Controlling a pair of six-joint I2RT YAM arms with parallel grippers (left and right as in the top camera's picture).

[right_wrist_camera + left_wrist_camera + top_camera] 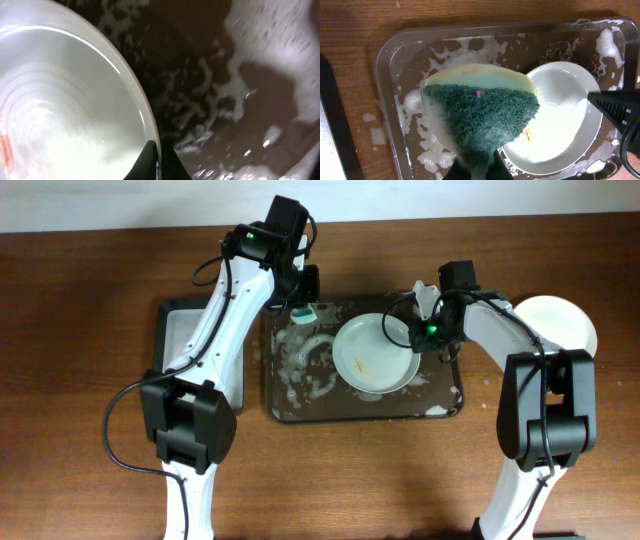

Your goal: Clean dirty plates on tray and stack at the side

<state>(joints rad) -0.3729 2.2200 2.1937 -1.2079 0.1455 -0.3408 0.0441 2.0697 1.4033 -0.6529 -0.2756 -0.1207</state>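
Note:
A white plate [375, 355] with small orange smears lies in the dark brown tray [300, 412], which is flecked with foam. My right gripper [428, 332] is shut on the plate's right rim; in the right wrist view its fingers [157, 160] pinch the rim of the plate [60, 110]. My left gripper [300, 308] is shut on a green and yellow sponge [480, 110] above the tray's far left corner, left of the plate [565, 115]. Another white plate [565, 325] lies on the table to the right of the tray.
A black tub [178, 340] stands left of the tray, partly under my left arm. The wooden table [80, 380] surrounds both. Foam patches [435, 150] cover the tray floor.

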